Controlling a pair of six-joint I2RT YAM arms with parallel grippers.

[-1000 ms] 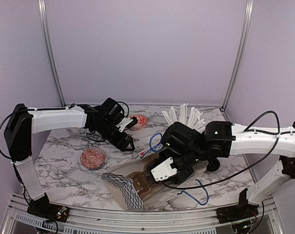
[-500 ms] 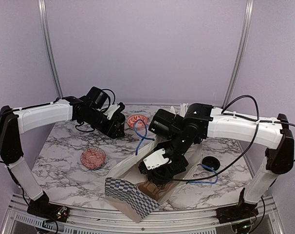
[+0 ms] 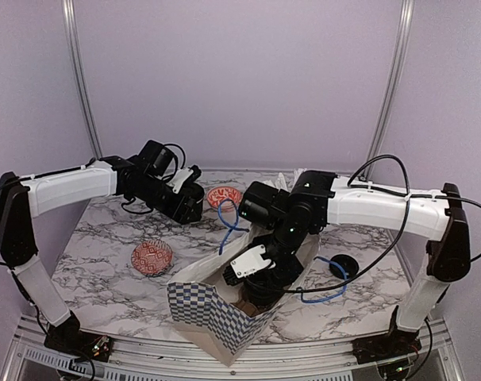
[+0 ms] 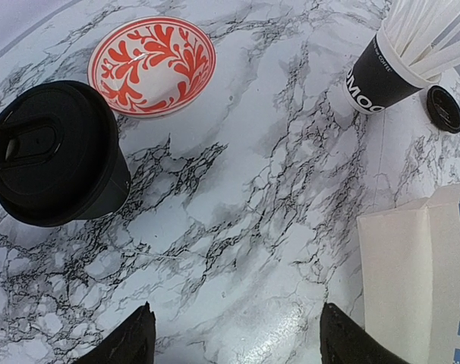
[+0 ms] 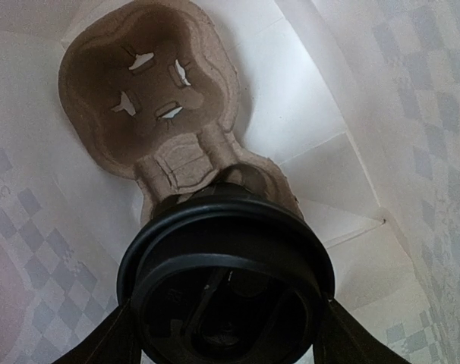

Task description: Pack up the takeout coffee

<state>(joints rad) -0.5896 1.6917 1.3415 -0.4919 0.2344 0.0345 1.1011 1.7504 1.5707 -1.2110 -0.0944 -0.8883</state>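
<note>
- One paper bag point(image 3: 213, 313) (white, with a blue check on its near face) is seen standing open at the near edge of the marble table point(image 3: 105, 270).
- Inside it, a brown carrier tray point(image 5: 150, 98) is laid on the bottom, with one of its holes in plain view.
- The right gripper point(image 5: 224, 340) is lowered into the bag, and its jaws are clamped on the held coffee cup point(image 5: 226, 296) at the sides of its black lid. The cup is placed over the tray's other hole, though whether it is seated there cannot be told.
- A red patterned dish point(image 3: 151, 257) is set to the left of the bag, and a loose black lid point(image 3: 341, 264) to its right.
- Farther back on the left, the left gripper point(image 4: 234, 341) is held above the table, its jaws spread wide with nothing between them.
- Beyond its fingers, the second coffee cup point(image 4: 55, 152) is stood upright and lidded, just beside another red dish point(image 4: 152, 67).
- Farthest back, a black cup of white sticks point(image 4: 389, 68) is stood near the loose lid.
</note>
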